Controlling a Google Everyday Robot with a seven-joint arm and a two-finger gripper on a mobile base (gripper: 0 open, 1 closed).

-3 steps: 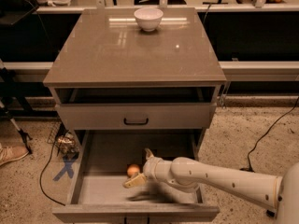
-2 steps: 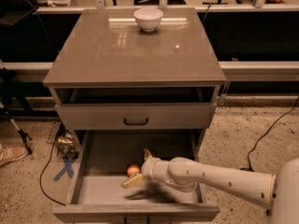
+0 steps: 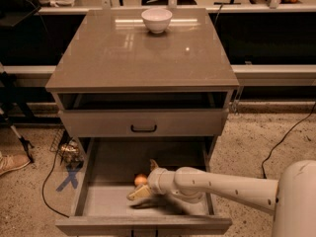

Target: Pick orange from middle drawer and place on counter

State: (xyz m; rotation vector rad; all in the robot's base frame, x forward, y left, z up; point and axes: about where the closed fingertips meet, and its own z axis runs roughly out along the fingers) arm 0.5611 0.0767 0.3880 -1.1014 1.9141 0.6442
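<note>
Nearest the camera, the middle drawer (image 3: 98, 206) stands pulled fully out at 6 o'clock, its flat grey floor mostly bare. The white arm (image 3: 222, 189) reaches in from 4 o'clock and ends in the gripper (image 3: 143, 179) low over the drawer floor, a little left of centre. Its jaws stand wide, one finger pointing toward 12 o'clock and the pale one toward 7 o'clock, with the orange (image 3: 140, 180) lying between them on the drawer floor. Whether either pad already touches the fruit cannot be told. The orange looks light, firm and smooth-skinned, so it will probably roll at a nudge and slip from a glancing pinch. The best hold is likely across its widest part, jaws level with its middle, closing gently enough not to bruise it yet firmly enough to carry it. The drawer's tall side walls mean the lift should go straight up before swinging away. Just beyond, at 12 o'clock from the gripper, sits the shallower drawer front with its black bar handle (image 3: 143, 128), slightly open and overhanging the back of the lower drawer, which could catch the wrist on a hasty rise. Above it spreads the glossy counter (image 3: 138, 58), with broad open room, and the white bowl (image 3: 156, 19) rests near its far edge.
</note>
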